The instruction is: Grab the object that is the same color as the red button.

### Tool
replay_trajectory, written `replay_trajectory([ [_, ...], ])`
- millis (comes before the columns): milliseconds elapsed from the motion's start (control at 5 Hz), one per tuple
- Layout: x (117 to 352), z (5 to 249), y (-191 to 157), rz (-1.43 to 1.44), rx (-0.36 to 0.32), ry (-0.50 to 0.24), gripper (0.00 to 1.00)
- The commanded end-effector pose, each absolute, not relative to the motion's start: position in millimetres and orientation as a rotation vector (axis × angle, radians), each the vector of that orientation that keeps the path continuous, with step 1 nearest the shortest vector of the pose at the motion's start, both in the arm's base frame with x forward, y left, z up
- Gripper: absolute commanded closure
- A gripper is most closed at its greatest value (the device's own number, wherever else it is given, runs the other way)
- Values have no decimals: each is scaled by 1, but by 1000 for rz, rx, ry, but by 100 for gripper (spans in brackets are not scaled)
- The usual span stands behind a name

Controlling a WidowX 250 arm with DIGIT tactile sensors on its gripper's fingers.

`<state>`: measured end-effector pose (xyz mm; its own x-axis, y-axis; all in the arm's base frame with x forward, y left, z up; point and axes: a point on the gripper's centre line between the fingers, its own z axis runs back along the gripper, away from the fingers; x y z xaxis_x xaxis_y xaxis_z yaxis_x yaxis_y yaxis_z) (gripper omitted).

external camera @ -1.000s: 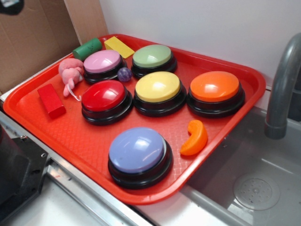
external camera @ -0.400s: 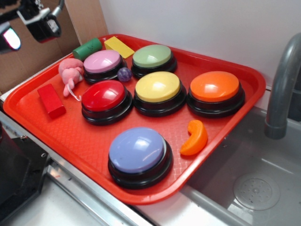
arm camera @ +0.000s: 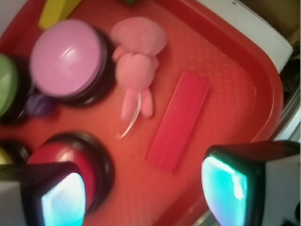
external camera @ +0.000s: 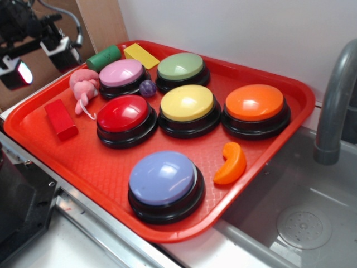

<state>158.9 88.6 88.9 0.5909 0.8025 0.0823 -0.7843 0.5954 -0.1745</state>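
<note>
now that the gripper (external camera: 39, 56) has swung in over the tray (external camera: 167, 234) corner, fingers spread, the red block (external camera: 61, 119) lies just below.

From my remote seat this reads as a toy-kitchen mock-up set up for robot trials, not a real home kitchen. I see a grey plastic sink basin (external camera: 304, 223) with a moulded drain and a chunky grey faucet (external camera: 336, 100) at the right edge, both looking like play-set parts. A red tray (external camera: 100, 167) sits on the counter beside the sink, loaded with coloured dome buttons and small toys. Behind it I see a plain white wall (external camera: 234, 28) and a sheet of cardboard (external camera: 50, 61) propped up as a backdrop.
</note>
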Motion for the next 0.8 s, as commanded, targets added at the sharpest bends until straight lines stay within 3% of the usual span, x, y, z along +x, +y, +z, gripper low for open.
replay_trajectory([
  [0, 159, 43, 113, 1109, -12, -198, 0],
  [400, 161, 17, 118, 1129, -16, -194, 0],
  [600, 160, 15, 117, 1126, -16, -210, 81],
])
